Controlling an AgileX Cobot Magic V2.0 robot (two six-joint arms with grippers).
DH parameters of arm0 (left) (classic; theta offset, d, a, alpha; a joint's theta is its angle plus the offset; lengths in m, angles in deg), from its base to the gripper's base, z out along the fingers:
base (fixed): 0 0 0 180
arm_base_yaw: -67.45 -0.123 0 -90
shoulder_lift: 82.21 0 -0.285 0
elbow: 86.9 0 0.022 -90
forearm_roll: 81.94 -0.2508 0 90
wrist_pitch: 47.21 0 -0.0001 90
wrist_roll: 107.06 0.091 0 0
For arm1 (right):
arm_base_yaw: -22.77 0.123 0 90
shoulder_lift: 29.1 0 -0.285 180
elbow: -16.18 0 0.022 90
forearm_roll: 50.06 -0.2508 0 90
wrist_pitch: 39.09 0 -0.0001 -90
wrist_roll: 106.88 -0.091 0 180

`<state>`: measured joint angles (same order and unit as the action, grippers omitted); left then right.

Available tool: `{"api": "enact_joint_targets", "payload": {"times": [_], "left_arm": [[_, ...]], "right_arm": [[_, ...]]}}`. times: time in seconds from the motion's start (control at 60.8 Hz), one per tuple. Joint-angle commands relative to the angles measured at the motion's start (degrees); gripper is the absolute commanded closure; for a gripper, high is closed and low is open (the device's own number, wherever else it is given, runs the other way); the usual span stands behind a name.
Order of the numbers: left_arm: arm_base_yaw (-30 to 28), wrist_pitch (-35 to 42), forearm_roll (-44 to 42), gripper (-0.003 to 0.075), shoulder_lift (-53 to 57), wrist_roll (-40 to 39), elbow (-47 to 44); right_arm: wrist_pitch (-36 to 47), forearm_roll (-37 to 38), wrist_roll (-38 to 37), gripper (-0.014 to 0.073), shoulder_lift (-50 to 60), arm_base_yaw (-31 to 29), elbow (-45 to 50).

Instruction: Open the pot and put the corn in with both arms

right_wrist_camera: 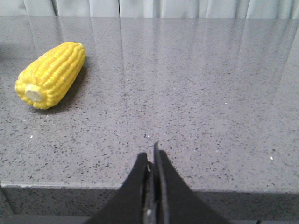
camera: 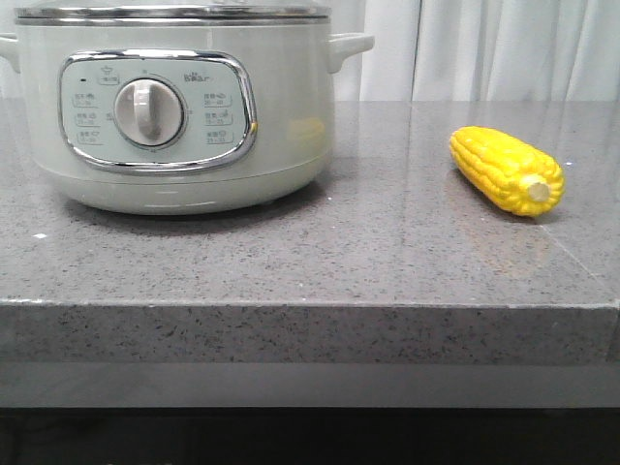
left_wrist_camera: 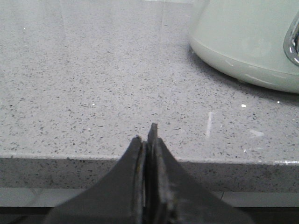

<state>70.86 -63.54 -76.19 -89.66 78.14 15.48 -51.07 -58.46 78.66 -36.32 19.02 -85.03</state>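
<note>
corn [right_wrist_camera: 50, 74] lies apart from right hand [right_wrist_camera: 153, 156] (pinched).

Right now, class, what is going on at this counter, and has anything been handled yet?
Nothing is being handled yet. The pot stands on the grey counter with its lid on. The corn lies on its side to the pot's right, apart from it, stub end towards the camera. The left gripper and right gripper are both shut and empty, at the counter's near edge.
</note>
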Motion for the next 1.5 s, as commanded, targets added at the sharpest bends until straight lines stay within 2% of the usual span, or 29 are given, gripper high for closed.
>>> {"api": "enact_joint_targets", "payload": {"times": [0.0, 1.481], "left_arm": [[0.0, 5.0, 0.6, 0.0738, 1.3, -0.3, 0.0], [0.0, 6.6, 0.6, 0.0738, 1.2, -0.3, 0.0]], "right_arm": [[4.8, 0.3, 0.1, 0.0664, 1.2, -0.3, -0.1], [4.8, 0.3, 0.1, 0.0664, 1.2, -0.3, -0.1]]}}
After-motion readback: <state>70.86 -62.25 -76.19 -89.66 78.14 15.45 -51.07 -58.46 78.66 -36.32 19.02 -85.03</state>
